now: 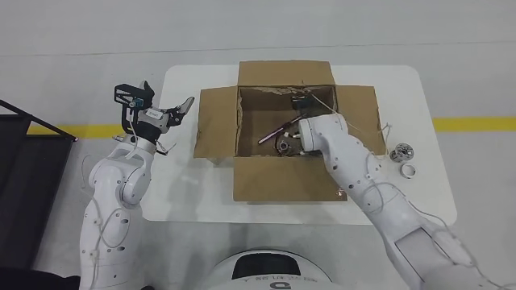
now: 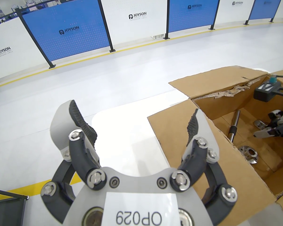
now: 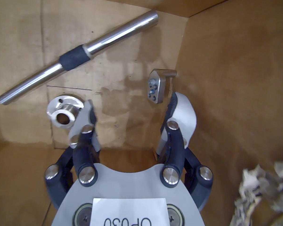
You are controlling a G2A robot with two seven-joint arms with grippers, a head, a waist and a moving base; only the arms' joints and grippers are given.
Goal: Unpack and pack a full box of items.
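Right end effector [image 3: 132, 101]: spread, inside box [image 1: 216, 122] by bracket [image 3: 156, 86]; my pick setup
Left end effector [image 2: 134, 106]: released, outside box, giving room

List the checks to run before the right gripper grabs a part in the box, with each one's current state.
1. Right gripper open: ok, jaws apart inside the cardboard box.
2. Right gripper empty: ok, nothing held.
3. Part lined up between jaws: not ok; bracket and flange lie off to either side.
4. Rod out of the way: ok, it lies farther off on the box floor.
5. Left gripper clear of the box: ok, open over the table beside it.
6. Fingertip clearance above box floor: cannot tell.
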